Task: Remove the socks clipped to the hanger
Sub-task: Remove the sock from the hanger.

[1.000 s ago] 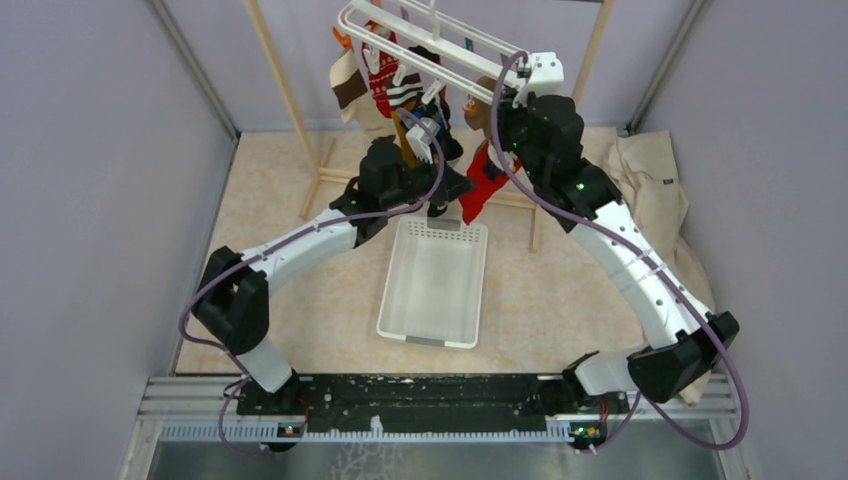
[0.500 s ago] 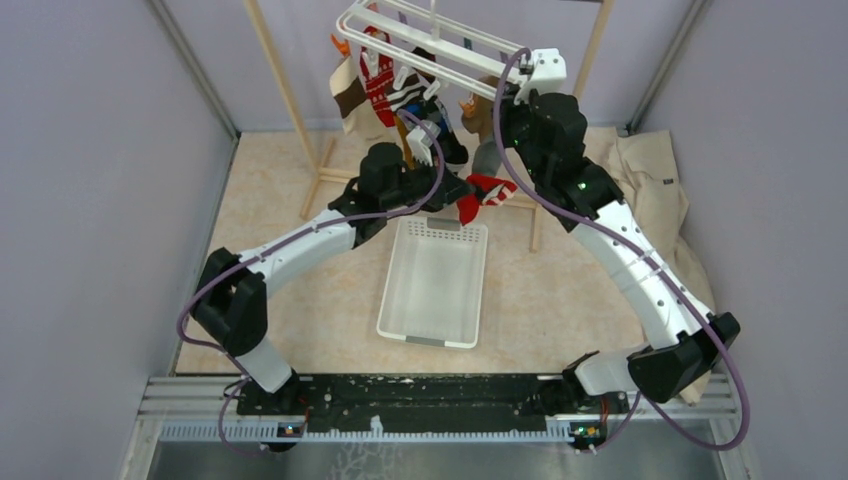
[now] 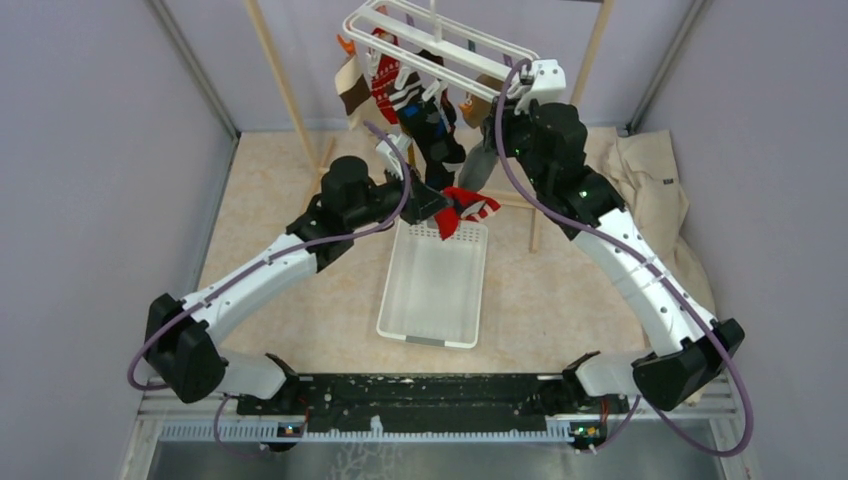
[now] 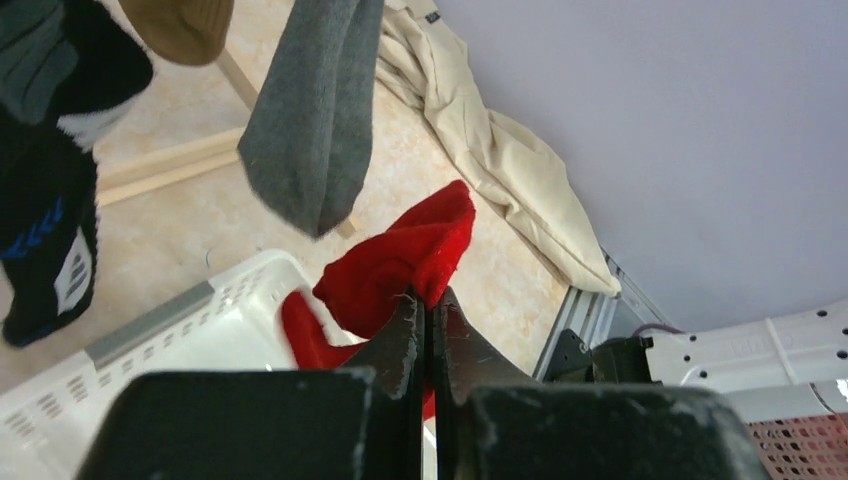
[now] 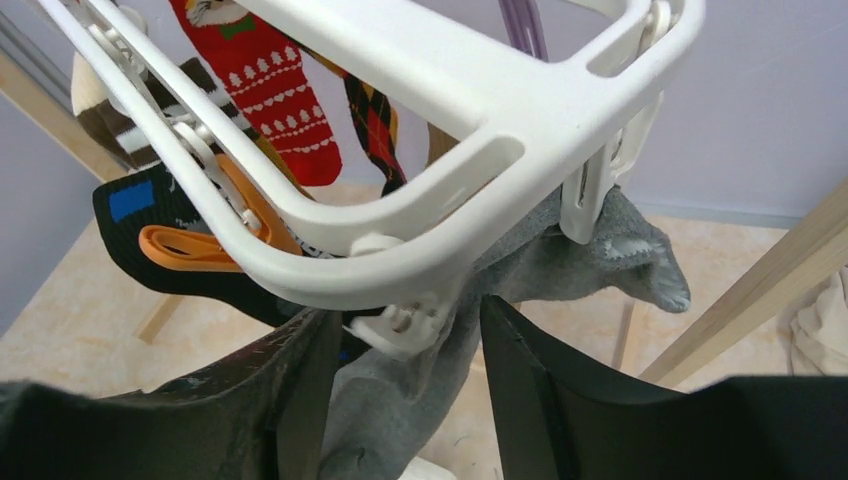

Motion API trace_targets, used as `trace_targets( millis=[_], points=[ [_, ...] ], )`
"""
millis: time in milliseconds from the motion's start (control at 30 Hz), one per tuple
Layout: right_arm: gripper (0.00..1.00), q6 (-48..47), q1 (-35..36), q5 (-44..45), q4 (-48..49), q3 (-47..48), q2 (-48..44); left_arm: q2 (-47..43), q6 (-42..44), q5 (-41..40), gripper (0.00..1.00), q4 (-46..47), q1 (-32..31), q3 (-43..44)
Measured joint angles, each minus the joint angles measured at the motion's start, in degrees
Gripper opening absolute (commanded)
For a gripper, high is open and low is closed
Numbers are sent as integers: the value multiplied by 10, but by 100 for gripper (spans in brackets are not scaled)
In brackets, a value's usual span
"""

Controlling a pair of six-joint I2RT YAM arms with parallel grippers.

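No writing is legible; the dark tag (image 4: 432, 16) on the beige cloth (image 4: 505, 175) is too small.

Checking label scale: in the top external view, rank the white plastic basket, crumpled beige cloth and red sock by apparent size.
1. white plastic basket
2. crumpled beige cloth, partly hidden by the right arm, so these two are unsure
3. red sock

Light: bright, even, diffuse from overhead; shadows faint. Top view sharp; left gripper (image 4: 430, 300) soft-focused near the lens.
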Motion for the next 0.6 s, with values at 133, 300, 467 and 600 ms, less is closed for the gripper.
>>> trace_targets(
  millis=[133,300,467,600],
  points=[
    [65,7,0,-4,1,-22,-15,-32,2,0,4,-21,0,-24],
    [66,16,0,-14,-1,-59,-48,-67,8,0,4,-43,0,-67],
    [66,31,0,-21,-3,-104,-99,-90,9,0,4,-55,0,-112],
    [66,47,0,-26,-3,-146,-143,-94,8,0,4,-55,0,-143]
  ],
)
